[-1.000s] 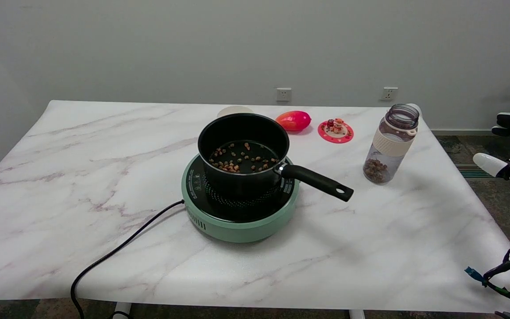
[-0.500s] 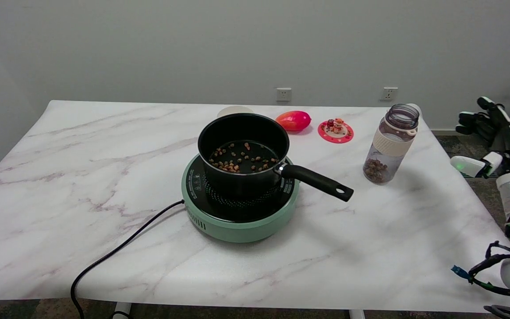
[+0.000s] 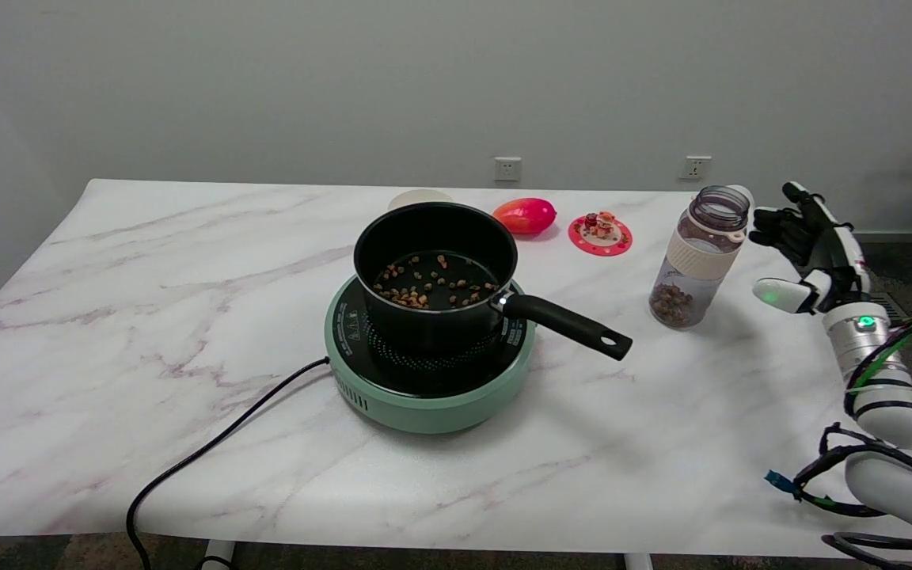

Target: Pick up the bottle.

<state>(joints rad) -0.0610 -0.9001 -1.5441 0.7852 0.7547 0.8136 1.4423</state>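
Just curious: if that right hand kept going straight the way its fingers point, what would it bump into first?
Most likely the bottle: the open right hand faces it from the side with nothing between them, though depth is hard to judge here.

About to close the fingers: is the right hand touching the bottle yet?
Apart. The head view shows bare table and wall between the open right hand and the bottle; the hand sits to the bottle's right.

My table (image 3: 108, 317) has a white marble-look top, plain grey wall (image 3: 345, 79) behind with two sockets (image 3: 507, 169), floor (image 3: 899, 261) dark, probably carpet.
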